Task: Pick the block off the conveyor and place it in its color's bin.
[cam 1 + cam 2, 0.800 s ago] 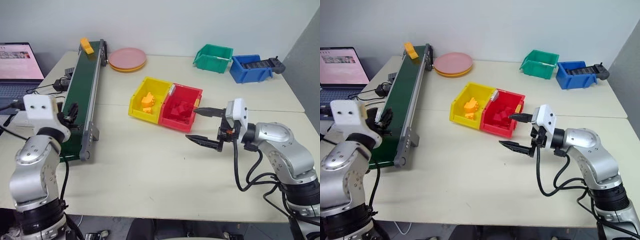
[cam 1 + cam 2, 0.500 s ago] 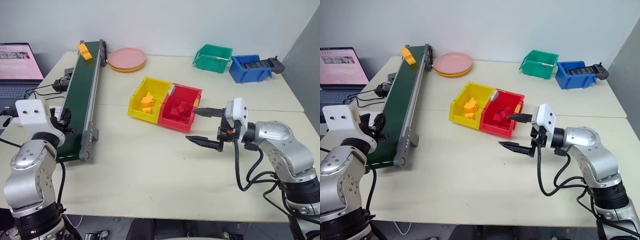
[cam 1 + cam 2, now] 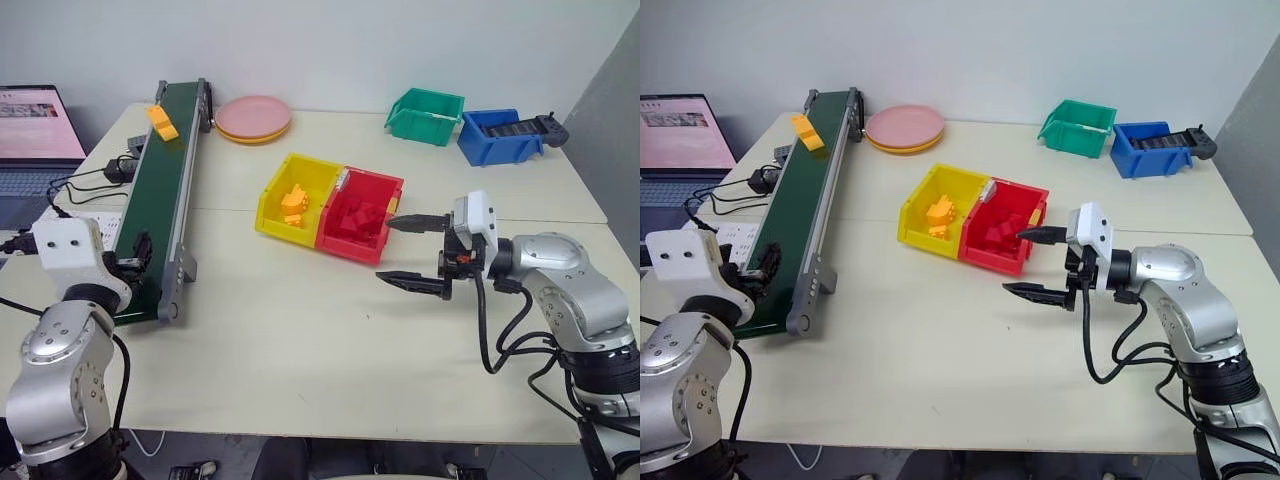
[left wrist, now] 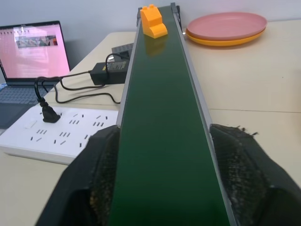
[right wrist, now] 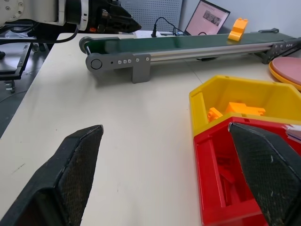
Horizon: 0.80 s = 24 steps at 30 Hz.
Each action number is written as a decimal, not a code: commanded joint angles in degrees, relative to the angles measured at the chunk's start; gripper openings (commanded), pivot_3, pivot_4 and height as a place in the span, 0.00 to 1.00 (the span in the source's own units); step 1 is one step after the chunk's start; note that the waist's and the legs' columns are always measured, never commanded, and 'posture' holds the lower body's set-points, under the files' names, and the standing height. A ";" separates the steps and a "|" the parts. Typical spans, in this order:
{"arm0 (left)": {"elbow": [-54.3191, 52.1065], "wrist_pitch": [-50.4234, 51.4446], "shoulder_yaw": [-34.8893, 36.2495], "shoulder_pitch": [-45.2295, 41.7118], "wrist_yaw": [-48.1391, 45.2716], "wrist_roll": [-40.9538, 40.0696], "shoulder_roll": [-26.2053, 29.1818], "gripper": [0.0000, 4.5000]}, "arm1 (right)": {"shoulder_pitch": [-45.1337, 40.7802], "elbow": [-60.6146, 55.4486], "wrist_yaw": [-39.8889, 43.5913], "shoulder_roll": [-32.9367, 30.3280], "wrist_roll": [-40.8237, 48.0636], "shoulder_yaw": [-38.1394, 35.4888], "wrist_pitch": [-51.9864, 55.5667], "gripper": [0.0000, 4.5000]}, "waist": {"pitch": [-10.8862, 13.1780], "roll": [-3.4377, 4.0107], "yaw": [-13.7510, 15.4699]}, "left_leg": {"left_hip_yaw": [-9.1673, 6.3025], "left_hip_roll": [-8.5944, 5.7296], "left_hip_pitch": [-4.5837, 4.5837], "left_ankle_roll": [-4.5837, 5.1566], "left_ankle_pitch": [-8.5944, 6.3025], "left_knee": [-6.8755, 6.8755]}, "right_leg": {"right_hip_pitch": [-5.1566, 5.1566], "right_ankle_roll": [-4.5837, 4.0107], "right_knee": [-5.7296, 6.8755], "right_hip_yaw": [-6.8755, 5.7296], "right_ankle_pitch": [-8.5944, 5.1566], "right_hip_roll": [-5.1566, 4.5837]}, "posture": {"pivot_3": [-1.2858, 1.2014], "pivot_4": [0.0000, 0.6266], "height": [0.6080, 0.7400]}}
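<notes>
belt (image 4: 162,117): we see it bare up to the block (image 4: 153,21)
yellow bin (image 3: 287,185): open-topped, red bin (image 3: 372,215) touching it

An orange-yellow block (image 3: 161,121) lies on the green conveyor's (image 3: 160,200) far stretch, well apart from the yellow bin (image 3: 297,199).

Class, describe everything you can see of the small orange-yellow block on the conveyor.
The block is a small orange-yellow brick that looks like glossy moulded plastic, stepped in shape, with a raised studded part at one end. It lies free near the far end of the dark green conveyor, resting on the belt and turned slightly askew to it. Nothing else touches it. The left tool waits open at the near end, its fingers on either side of the belt.
</notes>
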 commanded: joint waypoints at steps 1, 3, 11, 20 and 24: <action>-0.26 -0.67 2.37 -0.99 1.69 0.53 0.74 0.92 | -0.97 -1.82 1.08 -0.93 1.63 -0.60 0.77 1.00 | 0.00 0.00 0.00 | 0.00 0.00 0.00 0.00 0.00 0.00 | 0.00 0.00 0.00 0.00 0.00 0.00 | 0.52 0.24 1.00; -0.16 -0.93 1.90 -1.46 2.23 0.55 0.47 0.92 | -1.36 -1.98 0.59 -0.84 1.73 -0.78 1.52 1.00 | 0.00 0.00 0.00 | 0.00 0.00 0.00 0.00 0.00 0.00 | 0.00 0.00 0.00 0.00 0.00 0.00 | 0.52 0.24 1.00; 1.06 -2.38 -1.30 -3.18 2.15 0.20 -0.59 0.92 | -2.01 -3.22 -1.32 -1.37 1.83 -1.09 4.77 1.00 | 0.00 -0.01 0.01 | -0.01 0.00 -0.01 0.00 0.00 0.00 | 0.00 0.00 -0.02 0.00 0.00 0.00 | 0.52 0.24 1.00; 5.91 -2.02 -3.50 -7.72 4.76 1.57 -1.40 0.96 | -1.89 -4.89 -1.90 -1.81 2.10 -1.40 5.61 1.00 | 0.01 -0.01 0.02 | -0.01 0.00 -0.01 0.00 0.00 0.00 | 0.00 0.00 -0.01 -0.01 0.00 0.00 | 0.52 0.24 1.00; 9.99 -1.69 -2.98 -9.97 6.33 2.65 -0.44 0.96 | -2.38 -5.33 -2.42 -1.97 2.39 -1.57 6.48 1.00 | 0.01 -0.01 0.03 | 0.00 0.00 -0.01 0.00 0.00 0.00 | 0.00 0.00 -0.02 -0.01 0.00 0.00 | 0.52 0.24 1.00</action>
